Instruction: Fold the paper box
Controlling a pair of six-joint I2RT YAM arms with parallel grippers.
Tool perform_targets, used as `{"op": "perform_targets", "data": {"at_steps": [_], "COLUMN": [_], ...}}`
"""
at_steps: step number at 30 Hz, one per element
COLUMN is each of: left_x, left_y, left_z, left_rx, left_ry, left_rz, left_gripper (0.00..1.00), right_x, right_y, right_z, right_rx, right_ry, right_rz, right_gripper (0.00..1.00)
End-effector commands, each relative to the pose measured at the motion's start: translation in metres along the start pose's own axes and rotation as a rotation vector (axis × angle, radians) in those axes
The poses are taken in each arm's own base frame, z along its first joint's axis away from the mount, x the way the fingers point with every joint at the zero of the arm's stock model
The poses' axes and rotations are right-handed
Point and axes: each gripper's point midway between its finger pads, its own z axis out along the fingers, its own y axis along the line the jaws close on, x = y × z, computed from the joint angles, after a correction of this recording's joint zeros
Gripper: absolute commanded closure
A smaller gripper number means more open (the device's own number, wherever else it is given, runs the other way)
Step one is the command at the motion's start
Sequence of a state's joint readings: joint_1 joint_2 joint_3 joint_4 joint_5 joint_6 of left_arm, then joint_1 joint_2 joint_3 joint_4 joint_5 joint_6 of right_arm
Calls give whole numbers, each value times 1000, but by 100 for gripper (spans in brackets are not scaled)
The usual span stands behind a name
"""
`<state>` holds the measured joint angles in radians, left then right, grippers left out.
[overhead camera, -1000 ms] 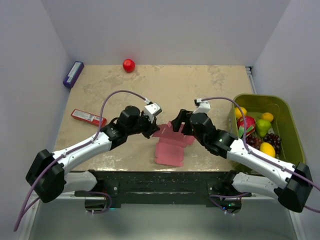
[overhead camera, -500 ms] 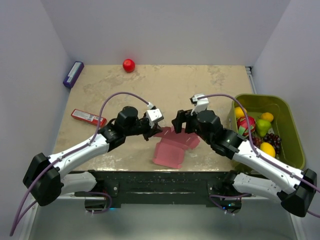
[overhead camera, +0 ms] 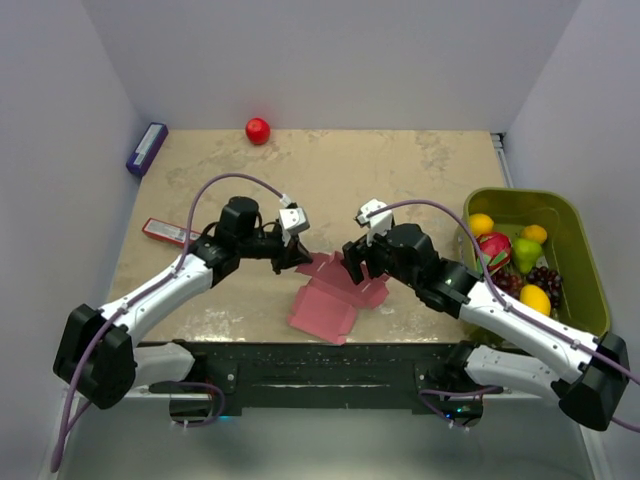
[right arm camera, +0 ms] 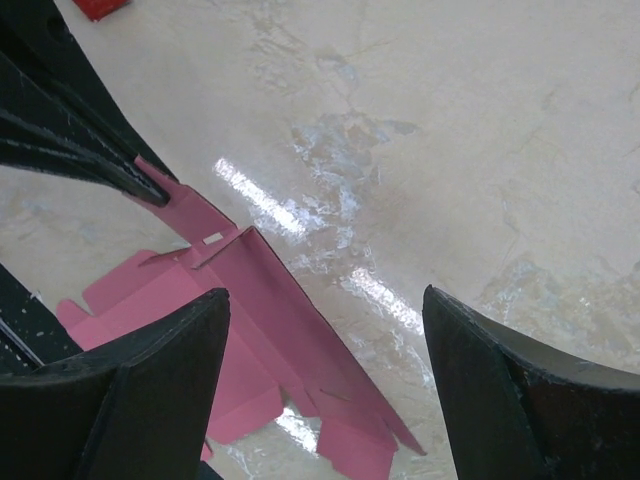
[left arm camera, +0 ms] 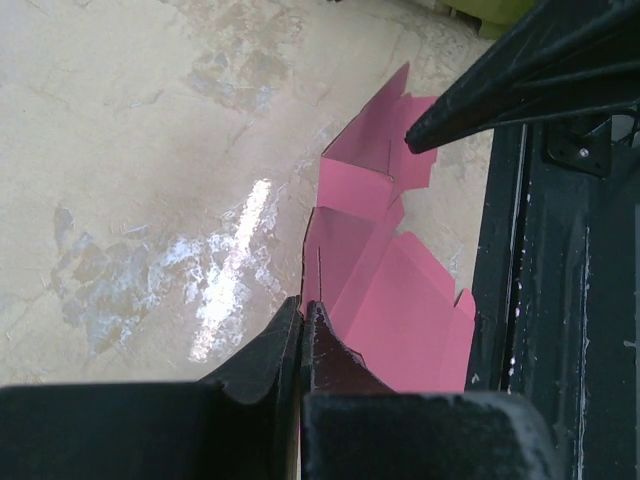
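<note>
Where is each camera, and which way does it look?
Top camera: above and behind, looking down on the table; left arm and right arm show.
Left wrist camera: rides the left arm, looks along the left gripper, shut on the paper box.
Right wrist camera: rides the right arm, looks down past the open right gripper at the table.
Shared: all three show the paper box; each wrist view catches the other gripper.

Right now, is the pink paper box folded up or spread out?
Mostly spread out: the pink card paper box lies open like a sheet, with only some flaps raised.
</note>
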<state>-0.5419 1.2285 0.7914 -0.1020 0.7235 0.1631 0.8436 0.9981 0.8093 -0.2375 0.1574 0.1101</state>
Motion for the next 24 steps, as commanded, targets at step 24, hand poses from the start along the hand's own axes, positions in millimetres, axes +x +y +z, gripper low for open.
{"op": "perform_targets", "data": {"at_steps": [24], "left_x": [-20], "left_y": [30], "left_z": [-14], "left_rx": [-135], "left_ry": [-32], "left_rz": [41], "left_gripper": [100], "right_x": [39], "right_y": [6], "right_z": [40], "right_rx": [-21], "right_ry": [115], "right_rz": [-49], "right_gripper": [58]}}
